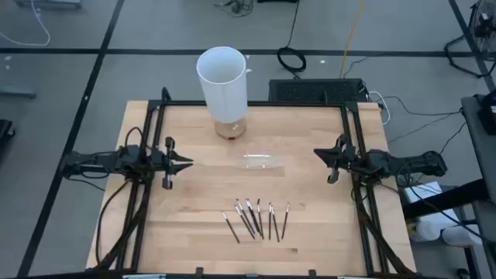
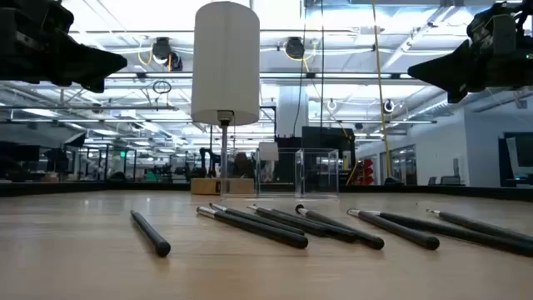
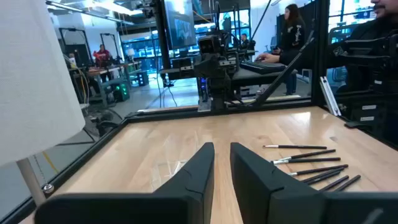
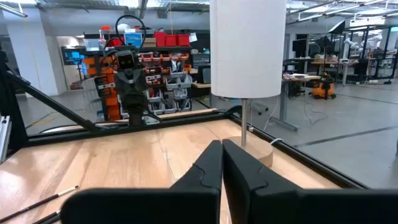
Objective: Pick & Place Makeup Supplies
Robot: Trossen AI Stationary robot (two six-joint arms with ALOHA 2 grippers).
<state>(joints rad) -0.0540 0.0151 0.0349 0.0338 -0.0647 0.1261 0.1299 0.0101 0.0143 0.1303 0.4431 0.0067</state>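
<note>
Several thin dark sticks with paler tips [image 1: 256, 219] lie flat, side by side, on the wooden table near its near edge; the low view shows them as well [image 2: 291, 225]. They are also in the left wrist view [image 3: 311, 165]. My left gripper [image 1: 186, 163] hovers over the table's left side with a narrow gap between its fingers [image 3: 222, 163]. My right gripper [image 1: 318, 153] hovers over the right side, its fingers shut together [image 4: 222, 149]. Both are well above and away from the sticks and hold nothing.
A tall white cylinder [image 1: 223, 77] stands on a round wooden base [image 1: 230, 129] near the far edge. A small clear tray [image 1: 260, 162] lies at the table's middle, between the grippers. Black frame rails [image 1: 147, 194] run along the left and right sides. People sit beyond the table [image 3: 292, 31].
</note>
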